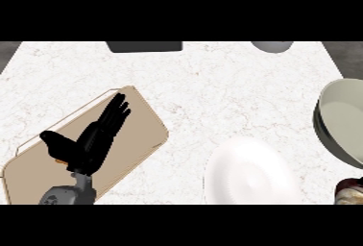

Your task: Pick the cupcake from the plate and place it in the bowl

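Note:
The white plate (pixel 248 178) lies at the lower middle with nothing on it. At the lower right edge, just below the bowl, only a brown and tan part of the cupcake (pixel 352 195) shows. My right hand (pixel 349 182) is shut on it, with dark fingers curled over its top; the rest of that hand is cut off by the edge. The grey-green bowl (pixel 340 120) stands at the right edge, partly out of view. My left hand (pixel 96 137) rests open at the left, fingers straight, over a tan board.
A tan cutting board (pixel 142 129) lies slanted at the left under my left hand. A dark grey object (pixel 144 46) and a light grey round object (pixel 272 46) sit at the counter's far edge. White marbled counter spreads between board, plate and bowl.

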### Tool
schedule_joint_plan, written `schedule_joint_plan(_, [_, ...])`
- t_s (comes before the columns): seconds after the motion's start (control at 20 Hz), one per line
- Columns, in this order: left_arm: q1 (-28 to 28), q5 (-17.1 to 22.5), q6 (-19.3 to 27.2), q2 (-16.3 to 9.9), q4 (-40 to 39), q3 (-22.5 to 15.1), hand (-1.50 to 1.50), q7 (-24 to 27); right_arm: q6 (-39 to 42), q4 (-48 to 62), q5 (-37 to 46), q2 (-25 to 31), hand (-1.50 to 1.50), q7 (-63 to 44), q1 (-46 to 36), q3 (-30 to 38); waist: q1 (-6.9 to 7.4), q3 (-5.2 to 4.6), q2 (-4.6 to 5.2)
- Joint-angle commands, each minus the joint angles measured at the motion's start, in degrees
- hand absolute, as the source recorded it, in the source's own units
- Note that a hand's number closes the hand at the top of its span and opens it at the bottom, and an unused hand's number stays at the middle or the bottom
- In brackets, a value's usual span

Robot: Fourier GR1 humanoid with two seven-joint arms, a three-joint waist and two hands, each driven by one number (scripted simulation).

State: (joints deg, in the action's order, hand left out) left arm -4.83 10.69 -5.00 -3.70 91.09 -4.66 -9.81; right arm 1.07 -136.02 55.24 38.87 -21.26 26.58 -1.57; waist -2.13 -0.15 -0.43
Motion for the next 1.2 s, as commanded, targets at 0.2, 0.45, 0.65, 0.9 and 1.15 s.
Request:
schedule_joint_plan(0.2, [0.3,-0.5,-0.2,0.4,0.5,-1.0,0.0,-0.4,7.8,-4.1,-18.5,-2.3,1.5,-2.2,-9.0,12.7,1.57,0.08,0.18])
schedule_joint_plan(0.45, [-4.1,-1.5,1.0,1.8,-3.8,-0.7,0.0,0.6,12.9,4.2,-26.7,-1.7,1.5,-0.1,-17.7,19.9,1.27,0.1,0.43])
schedule_joint_plan(0.65, [-2.6,0.5,-1.0,0.5,0.0,-0.6,0.0,-2.0,14.7,20.2,-31.2,2.7,1.5,3.7,-28.5,25.5,2.68,0.15,0.49])
schedule_joint_plan(0.9, [-4.6,-1.2,-0.8,1.8,-4.5,-1.0,0.0,1.0,6.9,40.2,-18.5,4.6,1.5,15.1,-35.1,20.0,3.2,0.19,0.86])
schedule_joint_plan(1.15, [-2.4,-1.0,-2.0,0.8,-1.8,-1.4,0.0,0.1,4.0,54.7,-11.2,4.6,1.5,17.3,-42.3,14.0,3.68,0.18,0.86])
